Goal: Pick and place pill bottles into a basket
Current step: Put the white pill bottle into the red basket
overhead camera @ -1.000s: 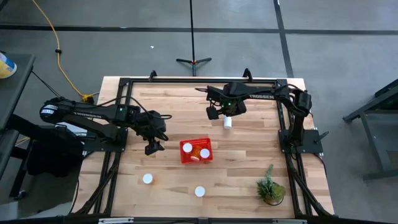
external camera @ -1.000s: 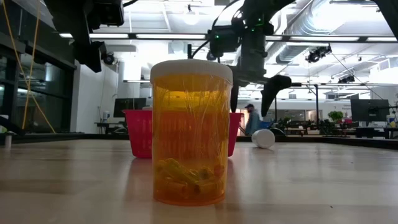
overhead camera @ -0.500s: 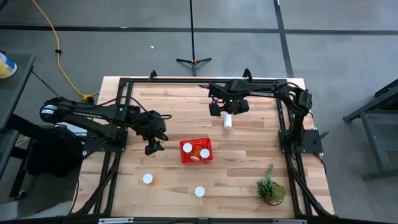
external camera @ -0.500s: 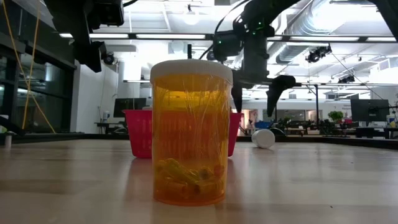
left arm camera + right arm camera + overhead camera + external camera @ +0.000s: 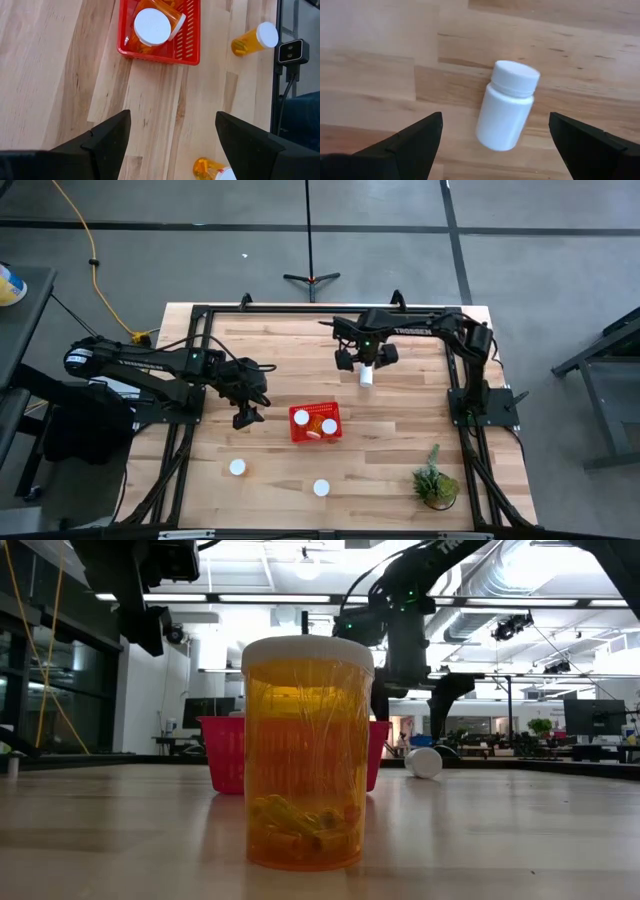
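"TROSSEN" lettering on right arm (image 5: 415, 330); partial white lettering on same arm, low view.

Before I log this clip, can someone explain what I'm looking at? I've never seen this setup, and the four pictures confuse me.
Two dark robot arms work at a wooden table. One picture looks straight down, one sits at tabletop height, and two come from cameras on the arms' wrists.

The red basket holds pill bottles. Two white-capped bottles stand near the front edge; one of them, the orange bottle, fills the low view. A green plant stands at the right.

The right pincer hangs open over a white bottle lying on its side. The left pincer waits open beside the basket. Neither holds anything.
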Robot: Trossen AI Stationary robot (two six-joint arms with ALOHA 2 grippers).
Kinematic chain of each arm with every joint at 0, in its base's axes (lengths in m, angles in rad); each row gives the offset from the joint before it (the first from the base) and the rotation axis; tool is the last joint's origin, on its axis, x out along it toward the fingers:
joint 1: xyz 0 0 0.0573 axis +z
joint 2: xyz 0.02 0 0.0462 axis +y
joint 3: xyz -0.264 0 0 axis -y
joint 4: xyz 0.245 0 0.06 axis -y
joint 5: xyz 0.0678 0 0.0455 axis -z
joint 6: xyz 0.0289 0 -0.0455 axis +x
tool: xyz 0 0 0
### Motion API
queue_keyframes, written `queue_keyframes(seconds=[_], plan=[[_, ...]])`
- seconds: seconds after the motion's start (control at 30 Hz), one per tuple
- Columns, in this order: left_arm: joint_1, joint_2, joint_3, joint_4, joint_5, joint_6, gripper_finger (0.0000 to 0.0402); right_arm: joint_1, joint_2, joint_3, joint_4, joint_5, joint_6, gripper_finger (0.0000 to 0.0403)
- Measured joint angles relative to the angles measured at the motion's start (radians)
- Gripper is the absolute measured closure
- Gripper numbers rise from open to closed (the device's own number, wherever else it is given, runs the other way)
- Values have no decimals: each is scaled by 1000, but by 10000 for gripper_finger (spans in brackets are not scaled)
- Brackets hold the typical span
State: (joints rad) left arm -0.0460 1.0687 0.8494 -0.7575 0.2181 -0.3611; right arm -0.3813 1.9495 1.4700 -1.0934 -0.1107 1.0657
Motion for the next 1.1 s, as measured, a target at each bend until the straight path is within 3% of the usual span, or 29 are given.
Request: queue_keyframes(seconds=[0.47, 0.77, 1.1], plan=[[0, 0, 0, 0, 2, 9, 76, -31, 16, -3, 4, -3, -18, 47], [0, 0, 0, 0, 5, 9, 76, -20, 16, -135, 117, -78, 5, 48], [0, 0, 0, 0, 10, 13, 76, -45, 16, -143, 176, -49, -39, 48]])
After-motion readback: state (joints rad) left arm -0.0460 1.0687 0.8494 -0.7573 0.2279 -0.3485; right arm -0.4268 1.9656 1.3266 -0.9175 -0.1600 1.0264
